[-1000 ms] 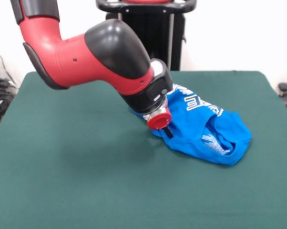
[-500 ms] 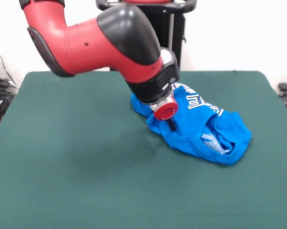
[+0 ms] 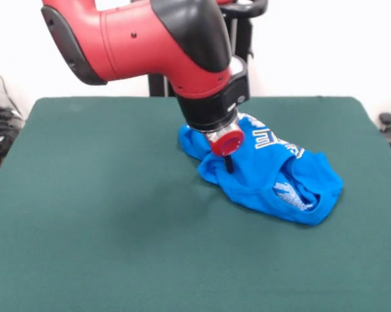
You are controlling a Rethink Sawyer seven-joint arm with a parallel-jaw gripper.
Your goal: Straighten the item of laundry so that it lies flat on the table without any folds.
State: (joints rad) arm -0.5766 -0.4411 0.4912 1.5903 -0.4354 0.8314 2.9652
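Gripper [image 3: 228, 162] sits right at the T-shirt's [image 3: 273, 175] edge nearest the counter's [image 3: 104, 214] middle; whether its fingers are clenched on cloth, I can't tell. The bunched shirt stretches away from them, long axis slanting toward the counter's front corner.

Red arm [image 3: 150, 39] bent low, pincer [image 3: 228, 164] pointing down.

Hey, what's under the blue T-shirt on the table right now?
Only the table and its green cloth show around the bunched blue T-shirt. The folds hide whatever lies beneath them. The gripper sits over the shirt's near-left edge.
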